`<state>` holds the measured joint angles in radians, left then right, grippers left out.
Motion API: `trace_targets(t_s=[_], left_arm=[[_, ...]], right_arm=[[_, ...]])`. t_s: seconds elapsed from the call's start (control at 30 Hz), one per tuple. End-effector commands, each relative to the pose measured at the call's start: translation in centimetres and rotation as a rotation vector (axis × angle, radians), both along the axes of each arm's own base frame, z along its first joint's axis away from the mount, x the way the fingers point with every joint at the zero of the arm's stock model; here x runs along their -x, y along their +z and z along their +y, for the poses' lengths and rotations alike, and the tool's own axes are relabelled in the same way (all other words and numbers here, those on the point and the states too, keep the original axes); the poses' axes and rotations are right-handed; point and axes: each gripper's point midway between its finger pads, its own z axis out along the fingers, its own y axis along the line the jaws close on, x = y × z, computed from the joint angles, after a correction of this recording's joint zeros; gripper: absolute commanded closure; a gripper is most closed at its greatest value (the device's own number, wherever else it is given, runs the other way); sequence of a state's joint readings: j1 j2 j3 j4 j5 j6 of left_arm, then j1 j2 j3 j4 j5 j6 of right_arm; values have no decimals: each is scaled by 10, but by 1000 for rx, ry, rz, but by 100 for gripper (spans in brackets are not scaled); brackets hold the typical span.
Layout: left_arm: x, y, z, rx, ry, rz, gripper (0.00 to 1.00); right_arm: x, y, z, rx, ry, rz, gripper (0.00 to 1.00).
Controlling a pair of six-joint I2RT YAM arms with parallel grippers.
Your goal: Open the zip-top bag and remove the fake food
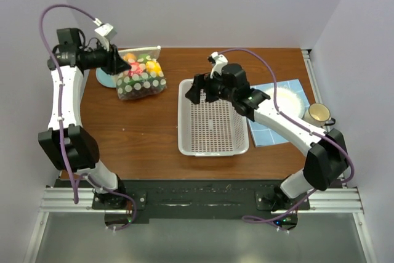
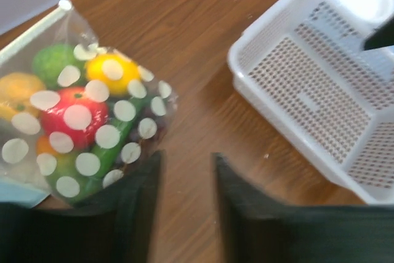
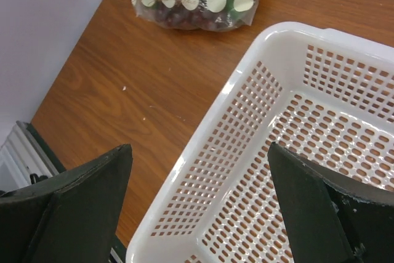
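The left jaws are standing partly apart with only bare wood showing between them, gripping nothing. One of their fingers (image 2: 132, 214) is hanging well above the zip-top bag (image 2: 86, 121), not touching the plastic. The bag is lying on its side at the far left of the tabletop (image 1: 141, 133), its white closing strip (image 2: 31, 29) pointing toward the back wall. The fake food (image 2: 77, 118) is sitting inside it: a red piece, a yellow one, an orange one, green ones and dark grapes are showing through the dotted plastic. A pale blue dish (image 1: 103, 79) is peeking out at the bag's left edge.

The right jaws are spread wide and holding nothing, hanging over the far left corner of the white basket (image 3: 206, 133). The basket is resting in the middle of the tabletop, to the right of the bag with bare wood between them. A blue cloth (image 1: 277, 132) is lying just beside the basket on its right, carrying a pale plate (image 1: 292, 100), and a cup (image 1: 319, 114) is standing near the right edge
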<state>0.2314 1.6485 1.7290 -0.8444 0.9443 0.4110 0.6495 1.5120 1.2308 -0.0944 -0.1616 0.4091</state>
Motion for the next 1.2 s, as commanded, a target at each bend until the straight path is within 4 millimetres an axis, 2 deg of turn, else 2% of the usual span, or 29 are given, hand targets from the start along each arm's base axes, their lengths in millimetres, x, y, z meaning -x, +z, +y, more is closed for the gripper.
trace_targets(t_s=[0.0, 0.03, 0.07, 0.13, 0.17, 0.23, 0.27, 0.53, 0.7, 0.9, 1.03, 1.17], left_arm=[[-74, -12, 47, -85, 276, -97, 36], [-85, -17, 58, -72, 323, -88, 31], [-103, -26, 82, -21, 401, -68, 27], [-116, -33, 104, 20, 473, -60, 22], [-127, -42, 119, 25, 508, -53, 13], [-136, -53, 130, 8, 549, -37, 10], [-139, -62, 133, 15, 559, -17, 9], [-126, -101, 139, 34, 622, 2, 11], [-127, -124, 137, 53, 621, 42, 15], [-134, -152, 139, 89, 647, 71, 18], [-149, -163, 134, 128, 608, 68, 26], [-154, -175, 137, 129, 617, 80, 27]], right_arm=[[8, 30, 2, -36, 27, -112, 2], [14, 30, -2, -31, 26, -116, 1], [16, 28, -5, -26, 22, -115, 2], [24, 27, -13, -19, 17, -123, 1], [26, 27, -16, -20, 13, -126, 1], [30, 21, -21, -4, 5, -120, 1], [33, 25, -24, -8, 2, -129, 1], [40, 19, -36, 17, -26, -120, 1], [41, 19, -41, 28, -47, -105, 1], [46, 23, -49, 22, -64, -110, 1], [49, 24, -50, 13, -69, -104, 1], [51, 26, -51, 7, -71, -96, 1]])
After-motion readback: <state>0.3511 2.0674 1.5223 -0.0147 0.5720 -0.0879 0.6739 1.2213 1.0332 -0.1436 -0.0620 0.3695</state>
